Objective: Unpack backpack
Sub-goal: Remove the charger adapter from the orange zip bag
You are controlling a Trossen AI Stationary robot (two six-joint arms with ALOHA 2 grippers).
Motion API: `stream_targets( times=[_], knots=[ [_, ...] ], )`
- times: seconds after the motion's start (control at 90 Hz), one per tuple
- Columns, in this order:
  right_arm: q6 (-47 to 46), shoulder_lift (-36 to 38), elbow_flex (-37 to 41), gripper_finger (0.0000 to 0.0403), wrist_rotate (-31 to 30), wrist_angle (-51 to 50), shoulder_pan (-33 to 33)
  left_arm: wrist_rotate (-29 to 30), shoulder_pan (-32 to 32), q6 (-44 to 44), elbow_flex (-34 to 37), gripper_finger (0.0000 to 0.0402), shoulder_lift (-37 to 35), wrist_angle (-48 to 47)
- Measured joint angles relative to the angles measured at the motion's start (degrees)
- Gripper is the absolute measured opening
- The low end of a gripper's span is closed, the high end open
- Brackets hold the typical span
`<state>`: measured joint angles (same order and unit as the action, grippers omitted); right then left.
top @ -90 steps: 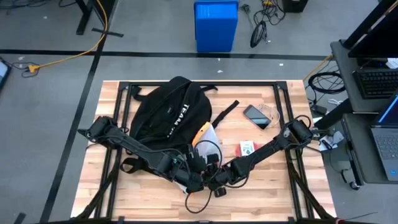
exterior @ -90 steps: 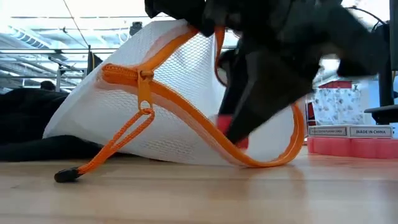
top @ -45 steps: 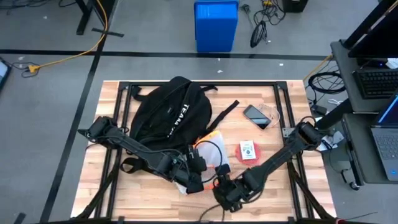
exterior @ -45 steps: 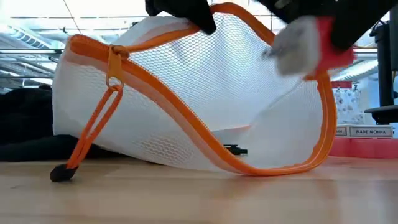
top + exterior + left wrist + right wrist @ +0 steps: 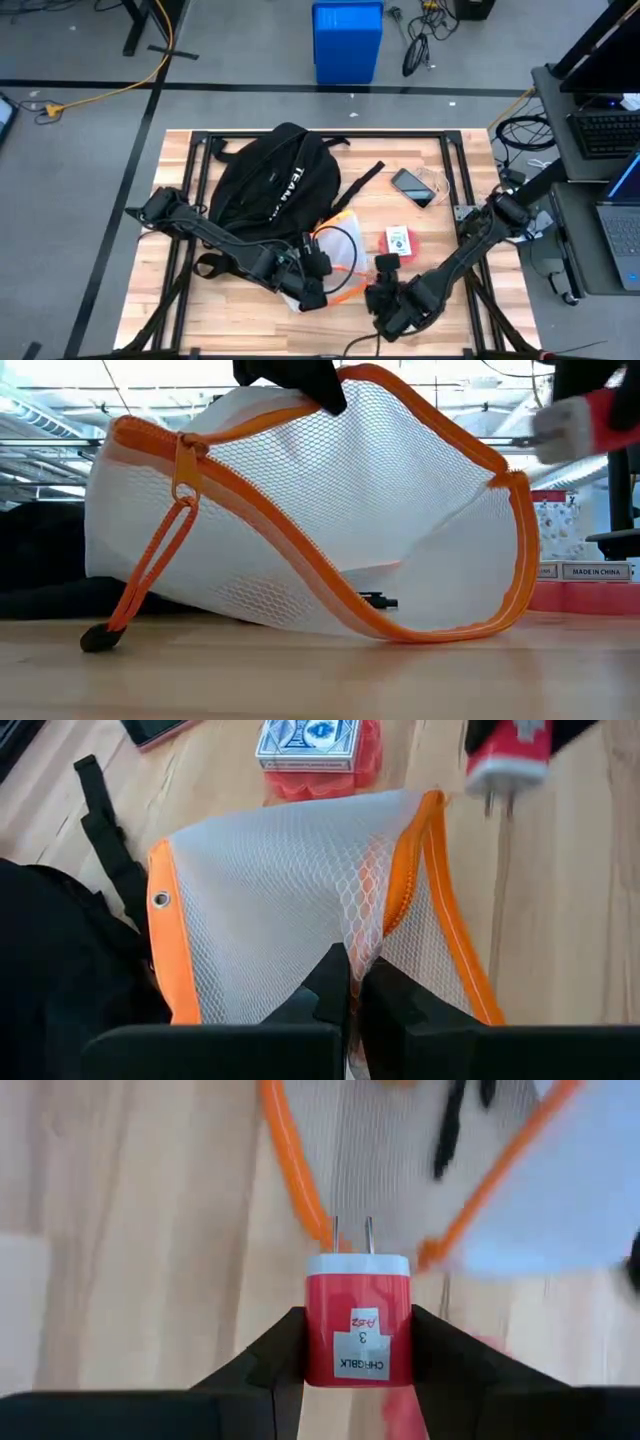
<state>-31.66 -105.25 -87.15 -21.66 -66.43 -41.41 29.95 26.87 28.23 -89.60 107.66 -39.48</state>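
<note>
The right hand [image 5: 358, 1342] is clamped on a red charger [image 5: 358, 1318], prongs pointing toward the mesh pouch [image 5: 300, 510], clear of its orange-rimmed mouth over bare worktop [image 5: 460, 310] (the likely set-down spot). The left hand [image 5: 348, 982] pinches the pouch's mesh, holding it open. The backpack [image 5: 270, 180] lies behind, on the left arm's side.

My two arms are matte black, long slim links joined by chunky rounded joints. Thin black cables loop loosely off my left arm [image 5: 215, 235] near the wrist and trail beside my right arm [image 5: 455, 262]. Each wrist camera shows a pair of dark, flat-faced, angular fingers [image 5: 280, 1360].
</note>
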Motion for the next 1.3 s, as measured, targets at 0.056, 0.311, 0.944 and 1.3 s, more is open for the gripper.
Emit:
stream_targets(
  times=[0.056,0.311,0.944,1.3],
  knots=[
    [-2.34,0.46,0.02,0.0129,-2.10,-2.42,-0.93,0.00,0.05,0.02,0.00,0.0000,0.00,0.00],
    [-17.96,6.72,1.22,0.0129,-12.87,-16.49,-6.99,0.00,0.16,0.03,0.00,0.0000,0.00,-0.02],
    [-51.40,44.62,50.88,0.0130,-21.68,7.14,-21.84,-0.01,0.16,-0.04,0.00,0.0000,0.00,0.00],
    [-52.69,47.93,55.34,0.0130,-11.36,15.86,-21.70,0.00,0.09,-0.04,0.00,0.0000,0.00,0.02]
  ],
)
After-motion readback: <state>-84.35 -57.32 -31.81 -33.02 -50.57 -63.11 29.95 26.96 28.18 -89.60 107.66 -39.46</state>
